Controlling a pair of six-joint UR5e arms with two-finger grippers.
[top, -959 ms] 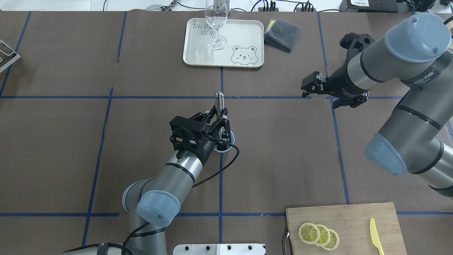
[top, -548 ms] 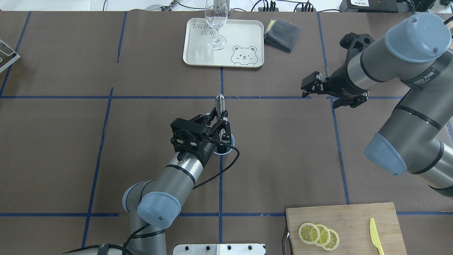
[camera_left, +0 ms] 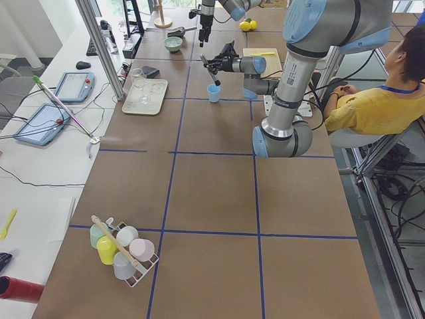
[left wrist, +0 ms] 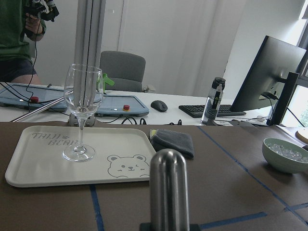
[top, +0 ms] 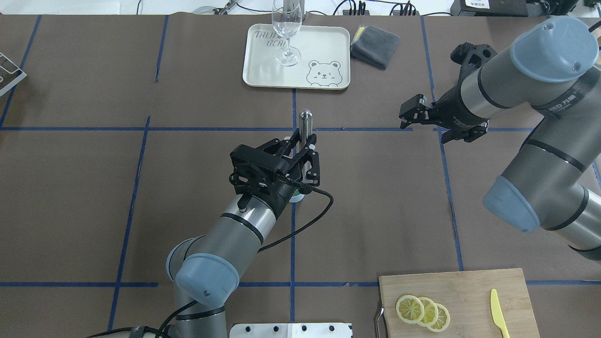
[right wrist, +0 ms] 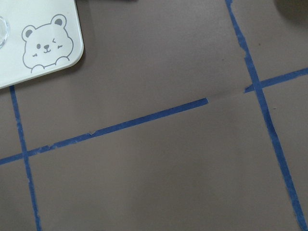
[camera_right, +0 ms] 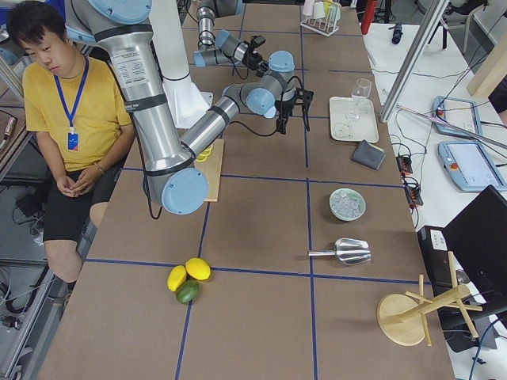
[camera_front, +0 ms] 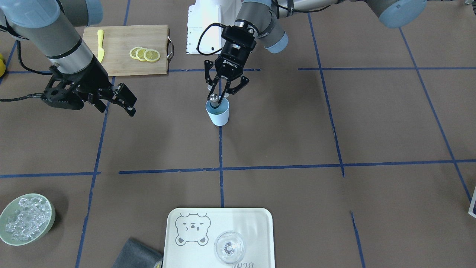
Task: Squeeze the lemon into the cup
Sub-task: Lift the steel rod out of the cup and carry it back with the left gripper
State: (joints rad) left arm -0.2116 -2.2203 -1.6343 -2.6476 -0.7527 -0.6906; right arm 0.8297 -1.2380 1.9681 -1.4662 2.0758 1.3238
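The light-blue cup [camera_front: 218, 115] stands at the table's middle; something pale yellow-green lies inside it. My left gripper [camera_front: 218, 93] is right above it, shut on an upright metal rod [top: 305, 123] whose rounded end points up above the fingers. In the overhead view the left gripper [top: 305, 157] hides most of the cup [top: 297, 198]. The rod [left wrist: 168, 190] fills the left wrist view's bottom centre. Three lemon slices [top: 422, 310] overlap on a wooden cutting board [top: 469, 286]. My right gripper [top: 422, 126] hangs open and empty above the table, far from cup and board.
A yellow plastic knife [top: 498, 312] lies on the board. A white bear tray [top: 324, 47] holds a clear wine glass [top: 286, 28]; a grey cloth [top: 374, 45] lies beside it. A pale green bowl of ice [camera_front: 26, 219] sits at the far side.
My left gripper has risen and shifted slightly right and away with the rod, so it covers more of the cup in the overhead view. The right arm has not moved.
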